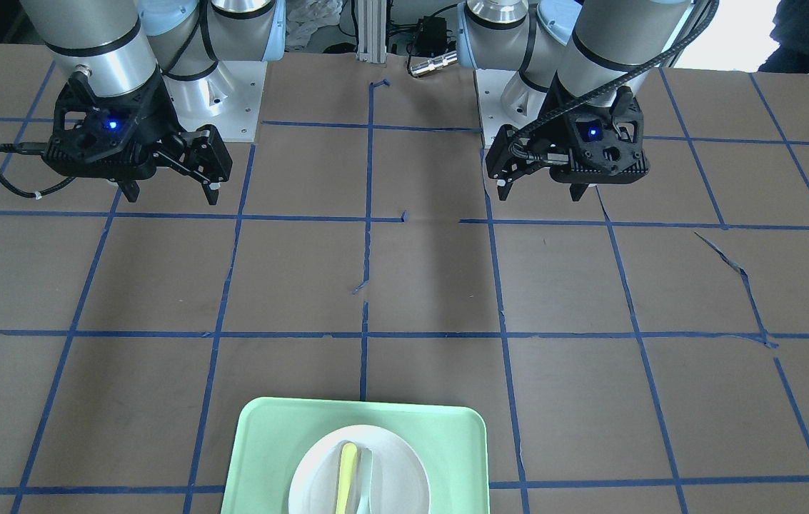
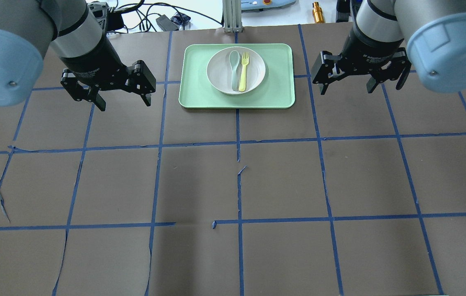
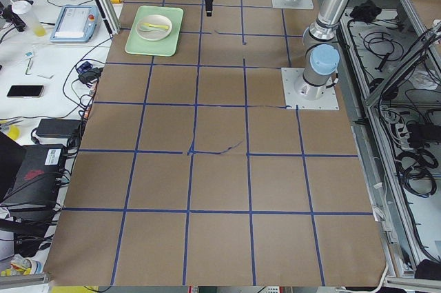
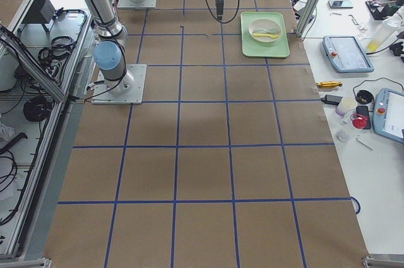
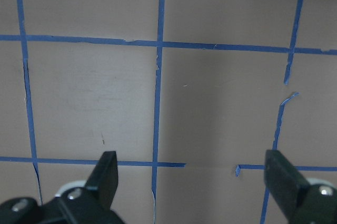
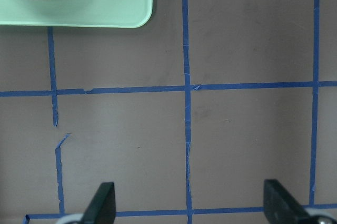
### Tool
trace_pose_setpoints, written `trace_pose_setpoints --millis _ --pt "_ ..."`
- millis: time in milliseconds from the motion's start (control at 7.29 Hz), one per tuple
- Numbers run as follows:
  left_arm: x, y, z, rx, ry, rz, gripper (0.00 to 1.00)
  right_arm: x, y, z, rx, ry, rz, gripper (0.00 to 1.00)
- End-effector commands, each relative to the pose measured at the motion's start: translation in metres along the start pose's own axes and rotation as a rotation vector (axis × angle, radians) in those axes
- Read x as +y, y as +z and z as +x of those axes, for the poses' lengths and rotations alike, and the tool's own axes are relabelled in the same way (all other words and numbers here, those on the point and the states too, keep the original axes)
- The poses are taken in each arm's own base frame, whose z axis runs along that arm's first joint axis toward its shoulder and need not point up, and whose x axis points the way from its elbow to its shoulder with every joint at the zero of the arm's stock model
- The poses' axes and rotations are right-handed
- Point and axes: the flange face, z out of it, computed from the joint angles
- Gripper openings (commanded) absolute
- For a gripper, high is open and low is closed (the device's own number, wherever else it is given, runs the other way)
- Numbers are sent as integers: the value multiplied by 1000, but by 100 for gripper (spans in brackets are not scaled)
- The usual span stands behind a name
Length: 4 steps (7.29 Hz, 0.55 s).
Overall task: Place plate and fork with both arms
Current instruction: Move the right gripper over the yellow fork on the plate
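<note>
While the left black two-finger gripper (image 2: pixel 125 102) and the right black two-finger gripper (image 2: pixel 346 88) hang released, jaws wide and empty, either side of the pale green rectangular tray (image 2: pixel 278 88), the slim pale yellow plastic fork (image 2: pixel 243 73) lies beside a grey-green spoon (image 2: pixel 234 70) in the round white plate (image 2: pixel 217 72) on that tray.

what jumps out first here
A pale green tray stands out at the far middle of the brown, blue-taped table, carrying a white plate with a yellow fork and a greyish spoon side by side. The left gripper and right gripper hang open and empty either side of it.
</note>
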Motion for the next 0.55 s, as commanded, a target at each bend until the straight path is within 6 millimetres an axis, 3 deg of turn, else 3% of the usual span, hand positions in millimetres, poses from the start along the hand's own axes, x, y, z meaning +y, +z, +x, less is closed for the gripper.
trace_pose_setpoints --millis 0,275,412 --pt "-1 -3 0 1 25 16 100 0 2 1 7 -4 0 100" --pt "0 -3 0 1 25 16 100 -6 3 -1 -2 20 27 100" --pt "0 -3 0 -1 25 14 100 -26 22 -10 5 2 30 100"
